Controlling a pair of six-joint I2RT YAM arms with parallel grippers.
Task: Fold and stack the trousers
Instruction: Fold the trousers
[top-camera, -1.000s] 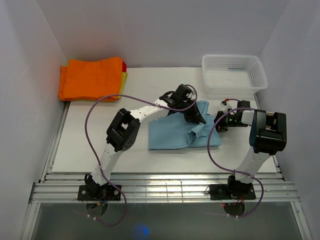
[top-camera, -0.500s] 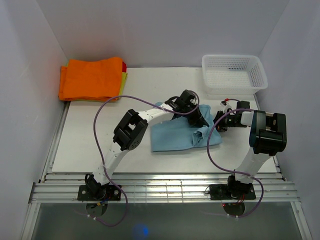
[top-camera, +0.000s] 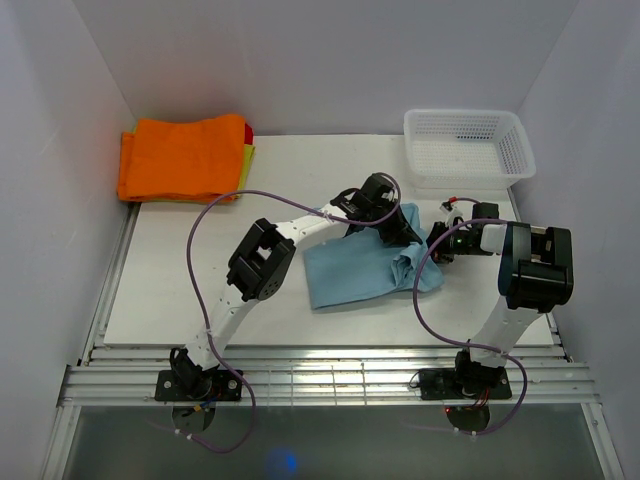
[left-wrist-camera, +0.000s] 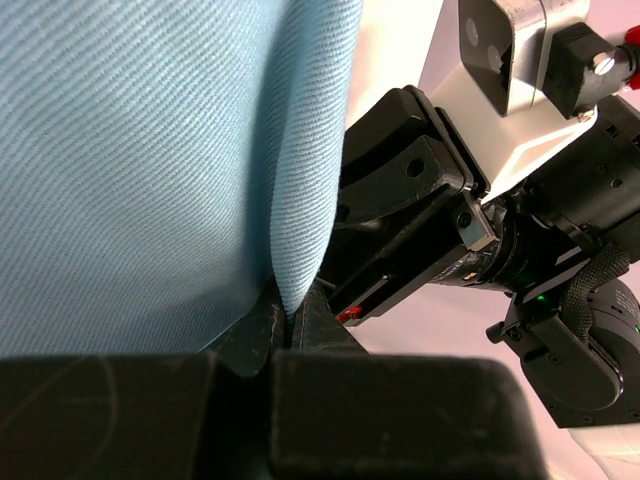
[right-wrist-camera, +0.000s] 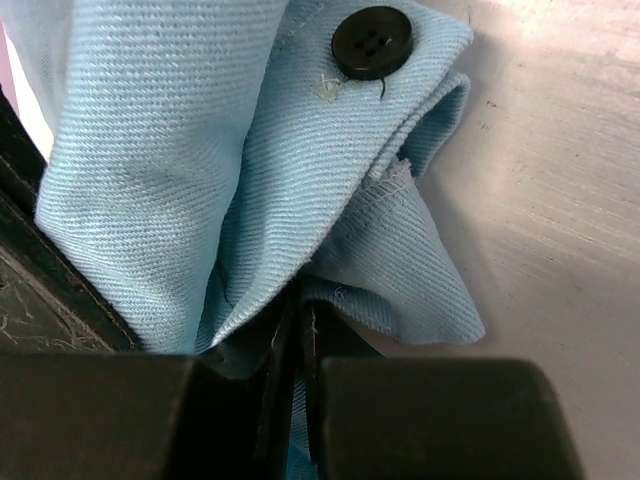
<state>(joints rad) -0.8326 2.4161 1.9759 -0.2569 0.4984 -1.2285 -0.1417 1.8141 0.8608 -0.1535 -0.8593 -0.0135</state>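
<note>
White table (top-camera: 180, 270) carries three things — trousers (top-camera: 350, 280), basket (top-camera: 468, 140), orange garment (top-camera: 185, 155) (far-left corner).

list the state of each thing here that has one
trousers: partly folded, bunched at the right edge, pinched by both grippers
left gripper: shut on the trousers
right gripper: shut on the trousers
orange garment: folded flat
basket: upright

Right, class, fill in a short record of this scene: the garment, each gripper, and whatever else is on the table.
trousers: light blue, partly bunched, on the white table
left gripper: shut on a trousers fold
right gripper: shut on the trousers edge, black button nearby
folded orange garment: far left corner
white mesh basket: far right corner
</note>
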